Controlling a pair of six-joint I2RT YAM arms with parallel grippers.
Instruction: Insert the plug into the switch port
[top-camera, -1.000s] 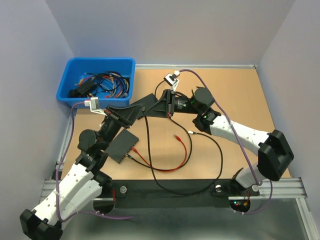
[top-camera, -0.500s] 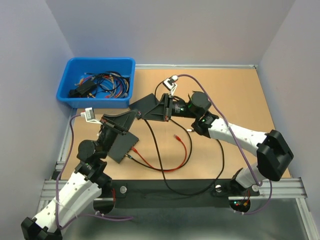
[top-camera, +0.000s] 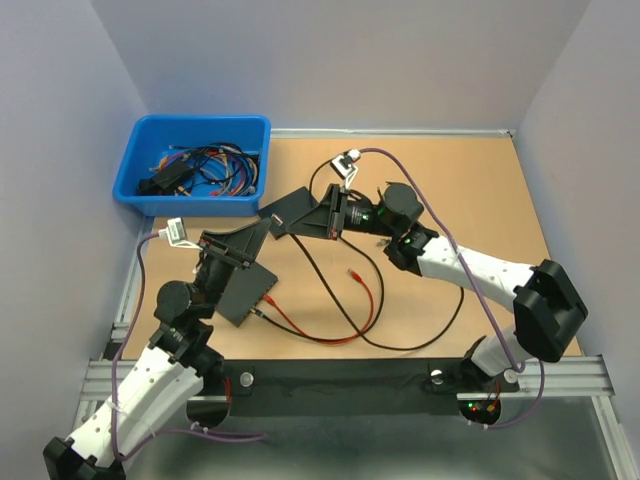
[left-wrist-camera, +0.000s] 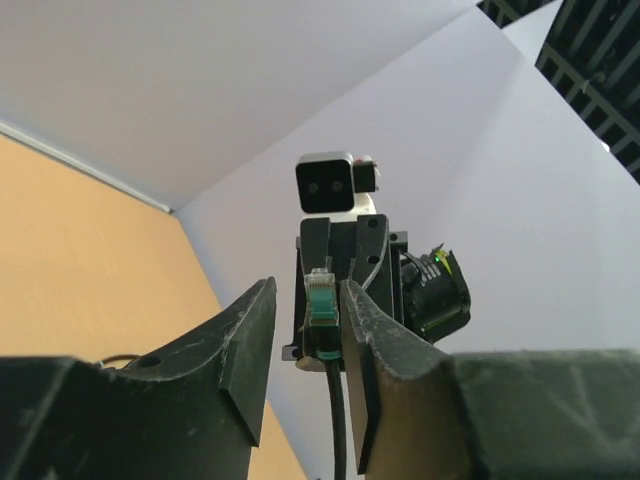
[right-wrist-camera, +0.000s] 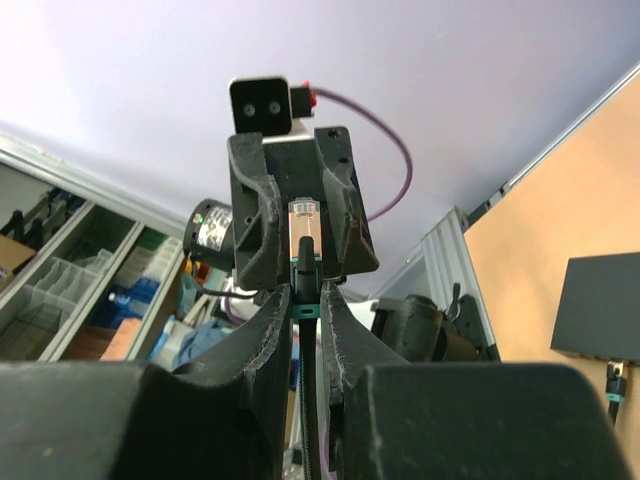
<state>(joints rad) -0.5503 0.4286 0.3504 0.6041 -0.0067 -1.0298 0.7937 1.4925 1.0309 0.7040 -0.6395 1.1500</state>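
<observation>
The plug (left-wrist-camera: 323, 300) has a clear tip and a green boot on a black cable. My right gripper (right-wrist-camera: 305, 292) is shut on the boot, and the clear tip (right-wrist-camera: 304, 222) sticks out beyond its fingers. My left gripper (left-wrist-camera: 308, 290) is open around the plug, which lies against its right finger with a gap on the left. In the top view, the left gripper (top-camera: 262, 232) and right gripper (top-camera: 292, 218) meet tip to tip above the table. The black switch (top-camera: 245, 292) lies below them and also shows in the right wrist view (right-wrist-camera: 600, 305).
A blue bin (top-camera: 190, 205) full of cables stands at the back left. A red cable (top-camera: 370, 310) runs from the switch's near edge across the table. The black cable (top-camera: 440, 320) loops wide to the right. The arms' mounting rail (top-camera: 340, 380) spans the front edge.
The left arm drew back to the left and the right gripper stayed nearly still with the plug. The left jaws have parted off the plug. The black cable loop swung out to the right.
</observation>
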